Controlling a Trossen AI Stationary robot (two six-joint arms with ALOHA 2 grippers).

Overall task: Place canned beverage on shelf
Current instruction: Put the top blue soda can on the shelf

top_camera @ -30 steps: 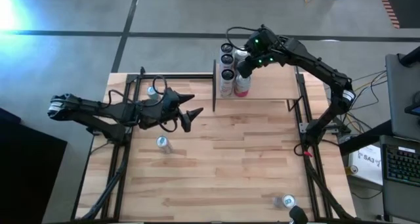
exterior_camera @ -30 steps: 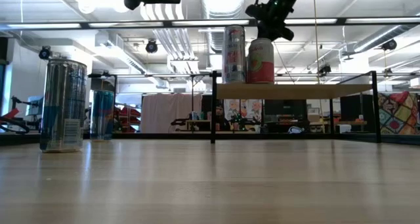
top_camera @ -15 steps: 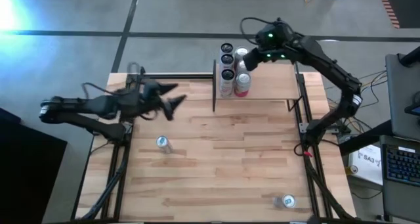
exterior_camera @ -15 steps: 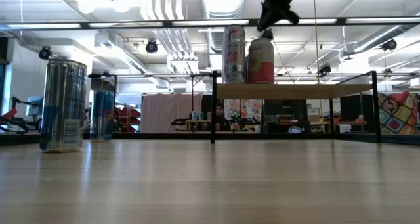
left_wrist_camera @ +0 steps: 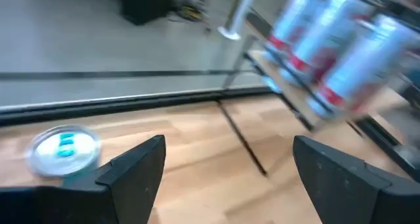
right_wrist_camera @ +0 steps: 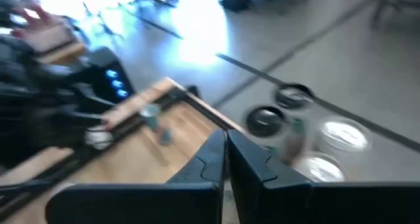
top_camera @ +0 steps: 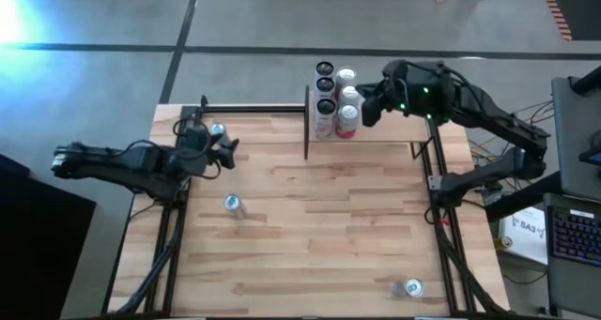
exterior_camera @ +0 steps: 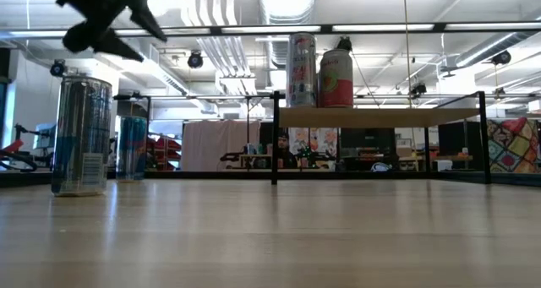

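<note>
Overhead, the left hand (top_camera: 228, 149) hovered released beside a can (top_camera: 218, 129) at the desk's (top_camera: 319, 236) far-left corner; the right hand (top_camera: 369, 107) stayed clenched, empty, above the shelf (top_camera: 394, 128).

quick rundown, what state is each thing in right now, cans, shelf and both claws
left claw: open, empty, beside the can at the table's far left corner
right claw: shut, empty, over the shelf next to the cans
shelf: holds six upright cans at its left end
shelf cans: upright, close together
far left can: upright on the table
mid-left can: upright on the table
near right can: upright on the table
</note>
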